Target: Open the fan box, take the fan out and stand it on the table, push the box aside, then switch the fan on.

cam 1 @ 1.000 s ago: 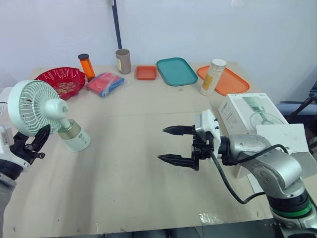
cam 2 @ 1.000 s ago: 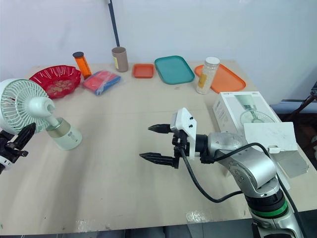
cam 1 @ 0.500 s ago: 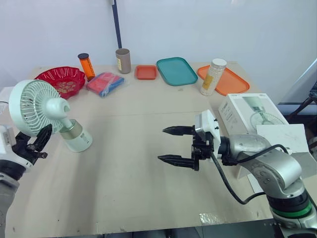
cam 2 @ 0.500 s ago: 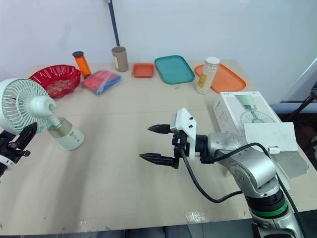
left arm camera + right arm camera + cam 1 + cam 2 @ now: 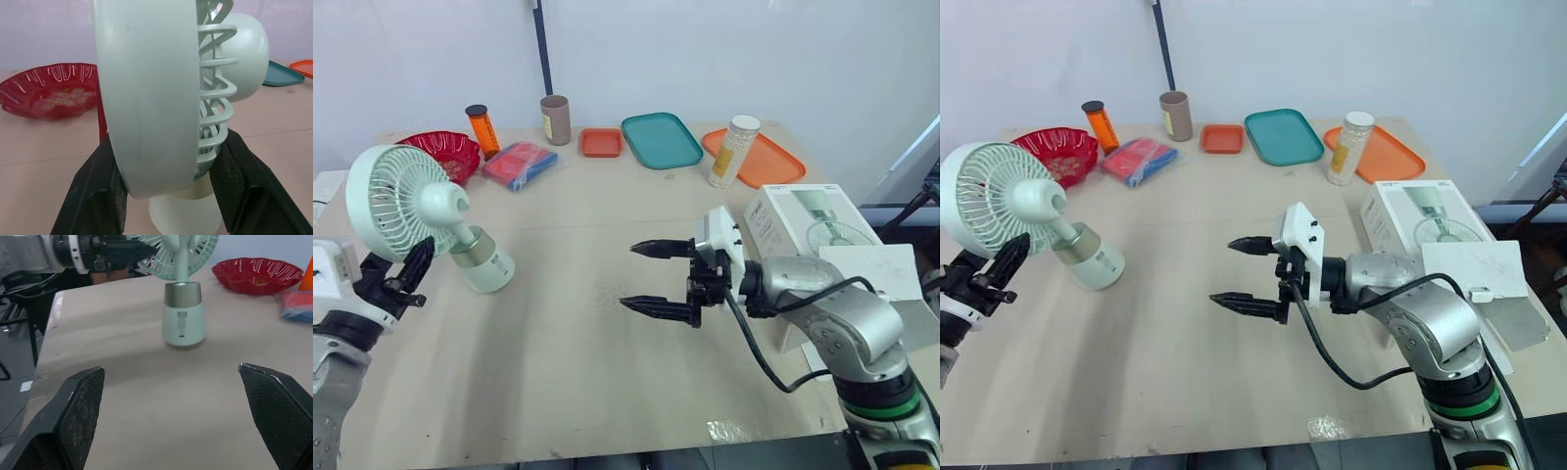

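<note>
Fan out of box, upright, base on table; L gripper clamped on its cage rim; R gripper splayed, empty, mid-table; box at right edge, seemingly aside; 2 steps left: settle, switch on.

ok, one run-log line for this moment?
fan: base on table, head clamped by left gripper | right gripper: open, empty, over table | fan box: right edge
</note>
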`<state>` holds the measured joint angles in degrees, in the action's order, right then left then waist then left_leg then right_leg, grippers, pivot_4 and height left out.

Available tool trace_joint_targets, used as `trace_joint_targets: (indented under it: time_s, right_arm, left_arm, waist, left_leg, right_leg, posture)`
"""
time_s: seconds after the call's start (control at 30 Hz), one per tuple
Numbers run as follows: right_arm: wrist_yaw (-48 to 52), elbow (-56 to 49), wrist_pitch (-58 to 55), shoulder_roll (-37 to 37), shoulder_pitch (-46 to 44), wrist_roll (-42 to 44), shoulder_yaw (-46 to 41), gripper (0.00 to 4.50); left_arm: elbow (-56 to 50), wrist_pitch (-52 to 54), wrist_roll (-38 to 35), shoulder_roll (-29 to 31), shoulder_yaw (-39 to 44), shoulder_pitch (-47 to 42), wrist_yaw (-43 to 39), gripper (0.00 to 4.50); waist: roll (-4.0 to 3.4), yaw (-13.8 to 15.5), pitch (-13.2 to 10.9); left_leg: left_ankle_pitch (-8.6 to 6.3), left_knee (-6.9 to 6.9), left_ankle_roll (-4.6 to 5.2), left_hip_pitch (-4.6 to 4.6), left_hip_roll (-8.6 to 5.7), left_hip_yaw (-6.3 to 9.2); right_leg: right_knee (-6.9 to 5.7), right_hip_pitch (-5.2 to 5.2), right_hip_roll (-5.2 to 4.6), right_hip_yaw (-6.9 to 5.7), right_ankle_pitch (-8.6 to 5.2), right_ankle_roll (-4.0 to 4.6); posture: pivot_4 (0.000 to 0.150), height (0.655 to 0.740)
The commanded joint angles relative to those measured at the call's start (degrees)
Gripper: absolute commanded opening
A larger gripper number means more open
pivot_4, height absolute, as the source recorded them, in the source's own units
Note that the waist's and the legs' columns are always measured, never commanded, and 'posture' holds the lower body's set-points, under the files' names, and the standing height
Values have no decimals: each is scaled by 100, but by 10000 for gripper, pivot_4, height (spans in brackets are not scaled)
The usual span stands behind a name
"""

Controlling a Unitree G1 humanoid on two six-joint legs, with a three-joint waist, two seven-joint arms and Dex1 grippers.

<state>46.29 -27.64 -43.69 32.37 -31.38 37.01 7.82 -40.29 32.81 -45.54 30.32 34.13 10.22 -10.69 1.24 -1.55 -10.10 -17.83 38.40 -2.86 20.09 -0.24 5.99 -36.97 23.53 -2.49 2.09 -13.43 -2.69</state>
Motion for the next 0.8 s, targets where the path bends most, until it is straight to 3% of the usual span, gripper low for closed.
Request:
trace_joint_targets:
  time_s: [0.03, 0.43, 0.8]
  right_arm:
    - [-466, 250, -141, -405, -525, -244, 243, 45000]
    - [-1238, 886, -370, -1584, -1250, -792, 750, 45000]
    - [-1200, 1274, -165, -1971, -1431, -1245, 1000, 45000]
  left_arm:
    - [-546, -75, -109, -13, -103, -134, 154, 18070]
    - [-769, 19, -110, -194, -704, -490, 713, 18070]
    - [-1018, 44, -104, -315, -1197, -532, 937, 18070]
  waist:
    - [0, 6, 0]
    - [0, 11, 1]
    - [0, 8, 0]
  left_leg:
    - [1, 0, -2, 1, 1, 1]
    - [11, -2, -34, 44, 0, -1]
    - [15, -3, -40, 52, 0, -4]
  right_leg:
    - [-1, 1, 1, 0, 0, 0]
    - [-10, 51, -4, 0, 17, 8]
    - [-13, 63, -3, 0, 22, 9]
  posture:
    - [1500, 7400]
    - [1500, 7400]
    - [1500, 7400]
